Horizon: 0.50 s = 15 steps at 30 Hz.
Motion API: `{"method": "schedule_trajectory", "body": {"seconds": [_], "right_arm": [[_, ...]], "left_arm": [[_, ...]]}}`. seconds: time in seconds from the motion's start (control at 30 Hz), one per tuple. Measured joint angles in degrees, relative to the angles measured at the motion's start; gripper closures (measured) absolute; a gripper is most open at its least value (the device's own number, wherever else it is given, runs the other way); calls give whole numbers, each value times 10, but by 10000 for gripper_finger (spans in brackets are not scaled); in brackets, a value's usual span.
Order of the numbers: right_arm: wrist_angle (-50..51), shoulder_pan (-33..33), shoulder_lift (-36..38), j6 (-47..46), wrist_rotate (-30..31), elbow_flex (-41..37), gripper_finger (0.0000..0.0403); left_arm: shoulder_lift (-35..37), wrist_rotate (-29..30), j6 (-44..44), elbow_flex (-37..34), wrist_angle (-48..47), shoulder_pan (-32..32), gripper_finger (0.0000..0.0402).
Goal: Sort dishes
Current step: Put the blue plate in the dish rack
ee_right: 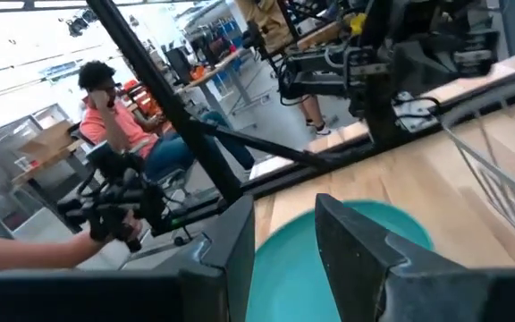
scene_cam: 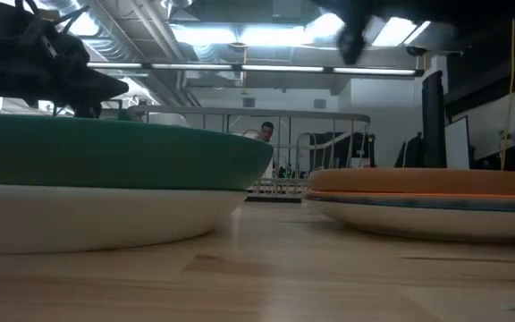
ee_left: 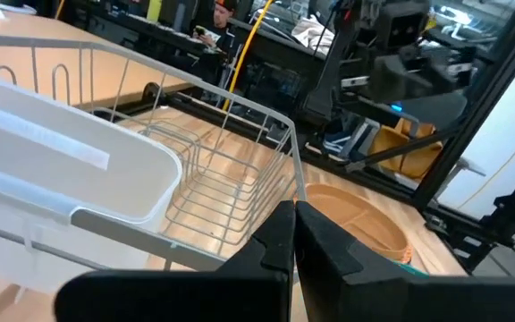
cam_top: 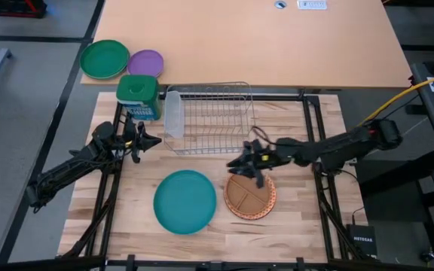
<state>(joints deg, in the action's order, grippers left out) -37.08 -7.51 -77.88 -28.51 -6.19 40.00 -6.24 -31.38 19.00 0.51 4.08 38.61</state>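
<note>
A teal plate [cam_top: 185, 201] lies at the table's near middle; the low view shows it [scene_cam: 105, 152] stacked on a white plate [scene_cam: 88, 215]. To its right a brown divided plate [cam_top: 251, 196] lies on another plate, of which only a rim [scene_cam: 418, 215] shows. My right gripper [cam_top: 249, 164] hangs open and empty above the brown plate's far edge. My left gripper [cam_top: 145, 141] is shut and empty, in the air by the left end of the wire dish rack [cam_top: 209, 117]. The left wrist view shows the rack [ee_left: 222, 179] and the brown plate [ee_left: 356, 215].
A green canister [cam_top: 138, 96] stands left of the rack. A bright green plate [cam_top: 104, 59] and a small purple plate [cam_top: 145, 62] lie on the far table. A white tray [cam_top: 173, 113] is fixed at the rack's left end. People sit in the room beyond.
</note>
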Motion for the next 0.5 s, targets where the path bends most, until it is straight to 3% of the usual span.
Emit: {"method": "schedule_trajectory", "body": {"seconds": [0.17,0.37,0.5], "right_arm": [[98,0,-86,2,-51,126,278],[302,0,-150,3,-55,254,278],[367,0,-180,1,-55,309,278]], "left_arm": [[0,-2,-1,0,0,0,398],[0,-52,-48,0,0,0,398],[0,-71,-78,0,0,0,398]]}}
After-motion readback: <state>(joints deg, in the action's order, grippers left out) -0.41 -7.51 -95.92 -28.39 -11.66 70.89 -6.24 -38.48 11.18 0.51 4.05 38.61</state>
